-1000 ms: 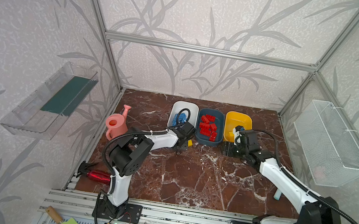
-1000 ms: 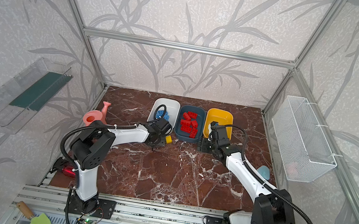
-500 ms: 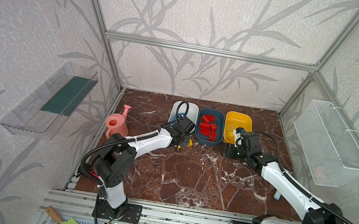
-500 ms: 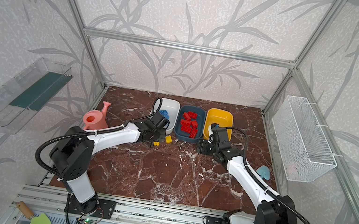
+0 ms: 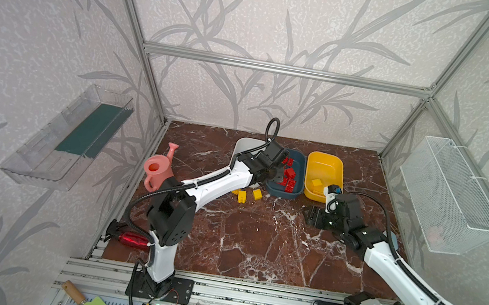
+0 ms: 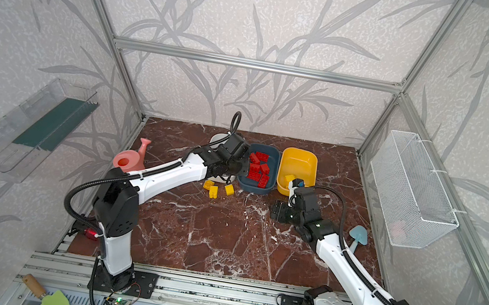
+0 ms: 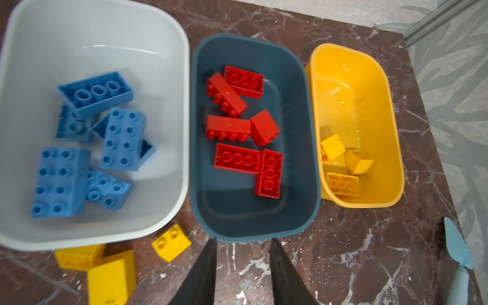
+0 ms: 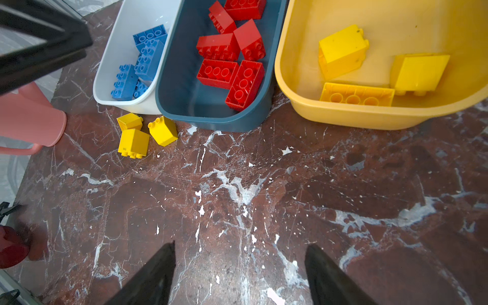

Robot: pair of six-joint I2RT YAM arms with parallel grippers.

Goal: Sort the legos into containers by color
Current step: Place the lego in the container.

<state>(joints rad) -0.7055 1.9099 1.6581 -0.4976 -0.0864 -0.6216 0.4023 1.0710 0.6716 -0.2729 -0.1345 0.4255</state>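
Nearest, an aluminium rail (image 5: 246,294) carried the arm bases. Over the marble top (image 5: 254,245) the right gripper (image 8: 240,244) stood spread and empty. The left gripper (image 7: 241,240), drawn together on nothing, hung before the teal tub (image 7: 253,232) of red legos (image 7: 228,128). Three loose yellow legos (image 8: 133,142) lay before the white tub (image 7: 92,235) of blue legos (image 7: 122,138). The yellow tub (image 7: 369,204) held three more. Leaf-patterned walls (image 5: 279,98) stood behind.

We see a pink watering can (image 5: 157,169) left of centre, white mesh basket (image 5: 450,198) at right, clear wall tray (image 5: 71,137) at left, blue trowel (image 6: 357,236) right of centre.
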